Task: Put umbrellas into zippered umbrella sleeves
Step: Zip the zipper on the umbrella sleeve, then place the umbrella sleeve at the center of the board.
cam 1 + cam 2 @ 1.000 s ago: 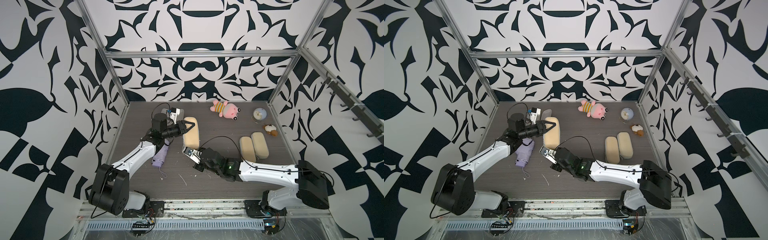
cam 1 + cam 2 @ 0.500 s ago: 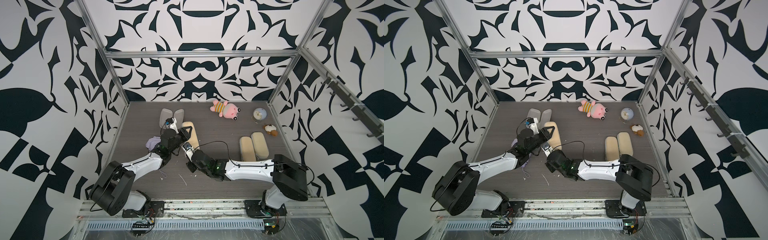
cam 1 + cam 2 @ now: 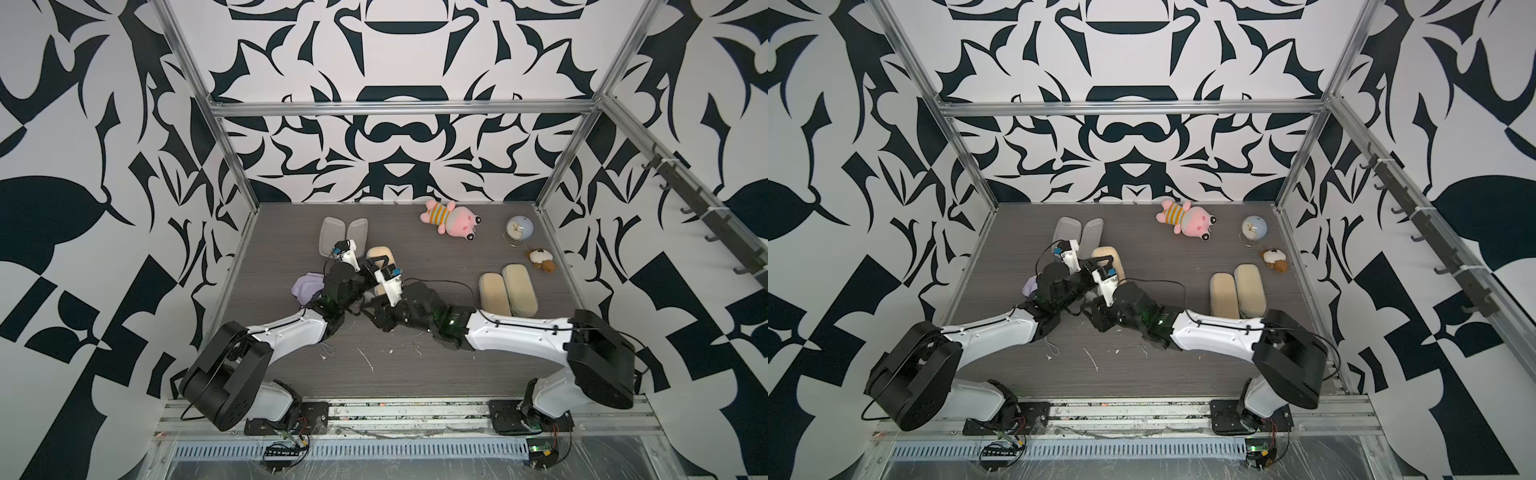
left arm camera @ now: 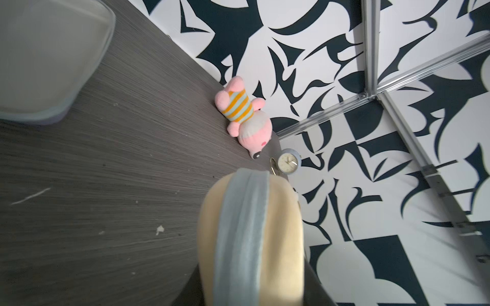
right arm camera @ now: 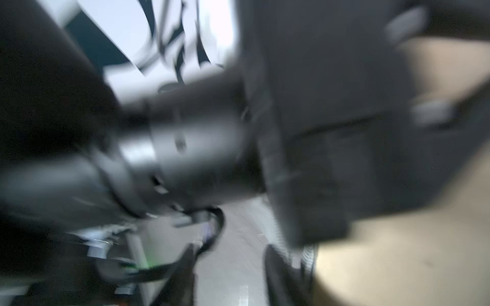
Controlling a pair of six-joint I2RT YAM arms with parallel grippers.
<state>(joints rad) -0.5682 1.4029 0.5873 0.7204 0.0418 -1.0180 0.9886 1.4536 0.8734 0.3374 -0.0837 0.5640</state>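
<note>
I see the big dark grey table [image 3: 436, 374] first. My left arm [image 3: 291, 332] and right arm [image 3: 519, 332] reach in from the near edge and meet close together in the middle.

The left gripper [image 3: 380, 262] squeezes a beige sleeve [image 4: 252, 238] by its sides. In the left wrist view that sleeve stands on its edge, with its grey-blue zip strip facing the camera. The right gripper [image 3: 368, 303] sits low, just beside the left arm's wrist and close to the same sleeve. The right wrist view is all blur, so I cannot tell if that hand is open or closed, or if it touches anything.

Two more beige sleeves [image 3: 493, 293] lie closed on the right side of the table, side by side and touching. The open sleeve [image 3: 343, 232] lies flat at the back, behind the left gripper, with its pale lining up. The lavender umbrella [image 3: 306, 286] lies on the table against the left side of the left arm, partly hidden by it. It is not in any sleeve.

A pink plush toy [image 3: 451, 216] lies near the back wall. A round blue clock [image 3: 519, 228] stands to its right. A small brown and white toy [image 3: 541, 259] sits just in front of the clock.
</note>
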